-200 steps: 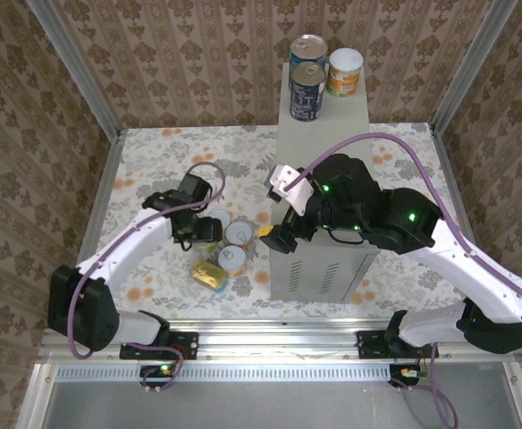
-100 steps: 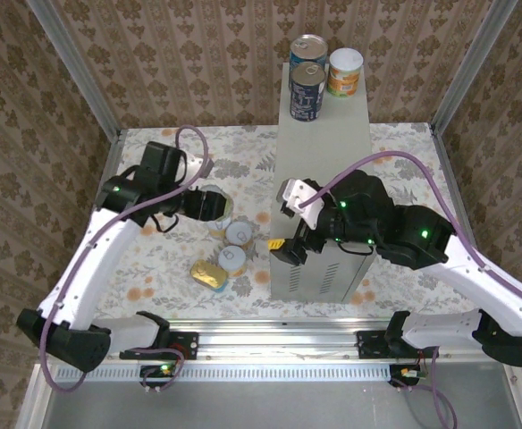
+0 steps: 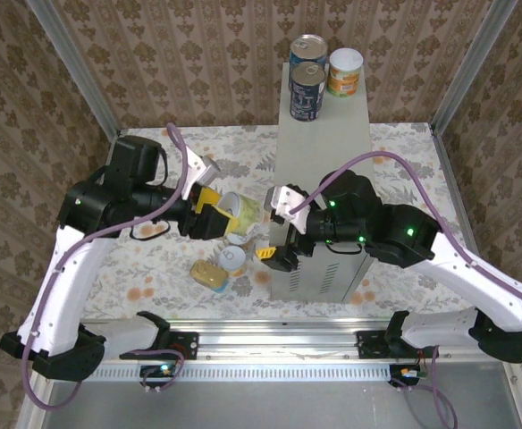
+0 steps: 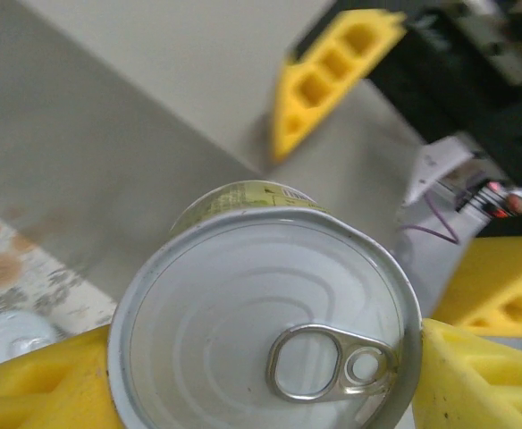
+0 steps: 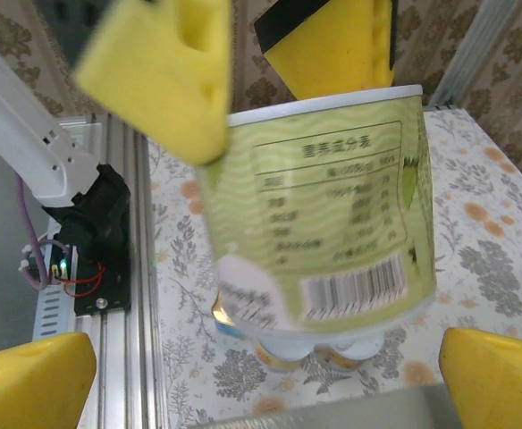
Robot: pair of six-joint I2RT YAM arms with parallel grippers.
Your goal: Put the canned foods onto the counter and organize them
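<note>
My left gripper (image 3: pixel 225 215) is shut on a yellow-green can (image 3: pixel 245 212) with a white pull-tab lid (image 4: pixel 265 313), held tilted in the air just left of the counter (image 3: pixel 325 147). Its yellow fingers (image 4: pixel 480 375) press the can's rim from both sides. My right gripper (image 3: pixel 275 227) stands open right beside the can, facing its label (image 5: pixel 324 206), with its own fingers (image 5: pixel 498 375) spread wide below it. Two blue cans (image 3: pixel 307 89) and a yellow-orange can (image 3: pixel 345 71) stand at the counter's far end. On the floor lie a short can (image 3: pixel 233 259) and a flat tin (image 3: pixel 209 274).
Patterned walls and metal posts (image 3: pixel 75 67) close in the cell. The aluminium rail (image 3: pixel 261 335) runs along the near edge. The counter's near half carries the right arm's forearm (image 3: pixel 377 228) above it. More short cans (image 5: pixel 359 350) sit on the floral floor under the held can.
The left arm has lifted the can off the floor group and carried it up and right toward the counter. The right gripper has shifted slightly left, staying open.
</note>
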